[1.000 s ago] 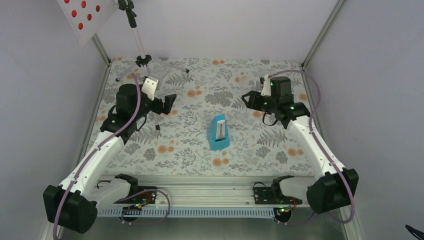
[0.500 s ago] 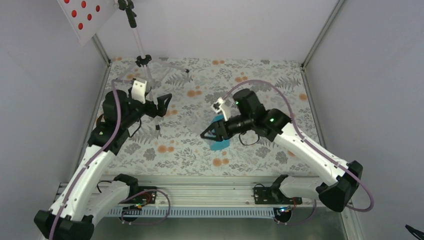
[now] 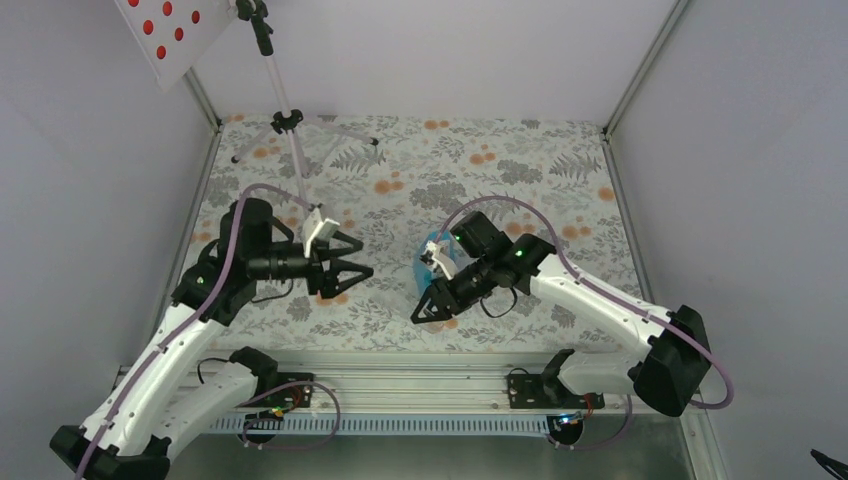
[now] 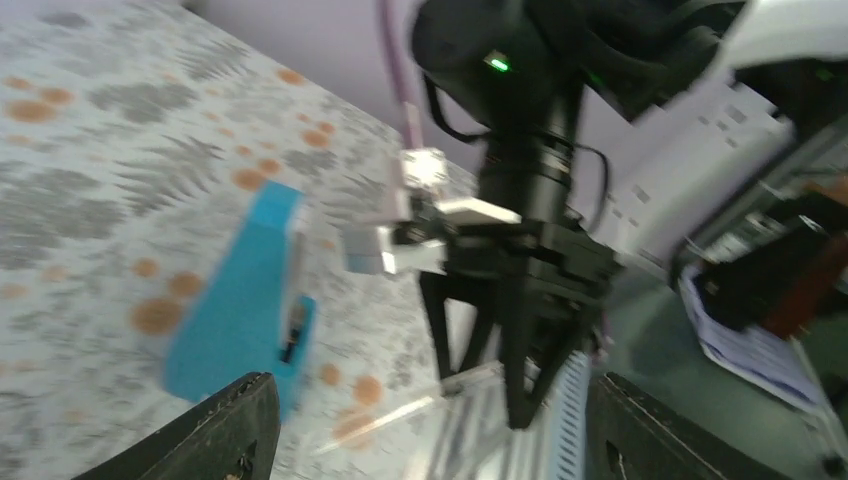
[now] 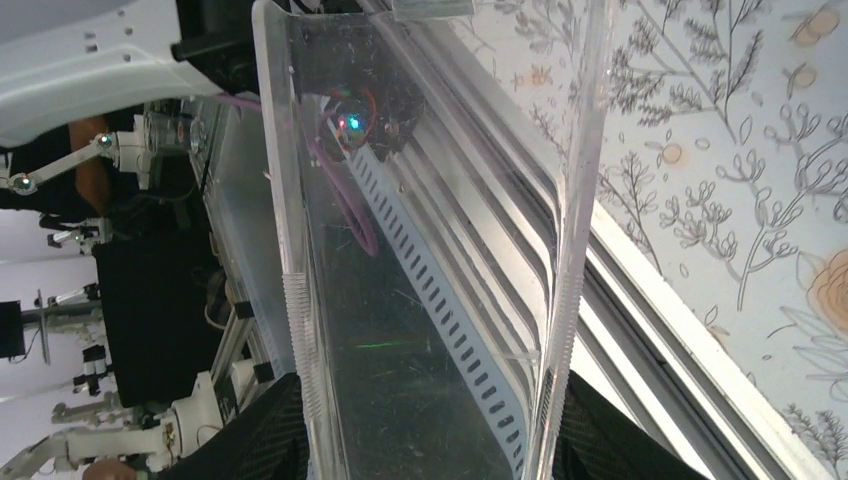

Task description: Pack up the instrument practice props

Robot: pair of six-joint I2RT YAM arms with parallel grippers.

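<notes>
Top external view: the floral table [image 3: 500, 160] is shut in by walls at left, right and back, and bare cloth is left open across its far right. The music stand [image 3: 290, 125] is set in the back-left corner. The turquoise metronome [image 4: 245, 300] lies mid-table, half hidden by the right arm. The left gripper [image 3: 352, 280] is spread wide beside it. The right gripper [image 3: 428, 318], half open, is held over the front half of the table, and a clear plastic panel [image 5: 430, 250] is seen between its fingers.
</notes>
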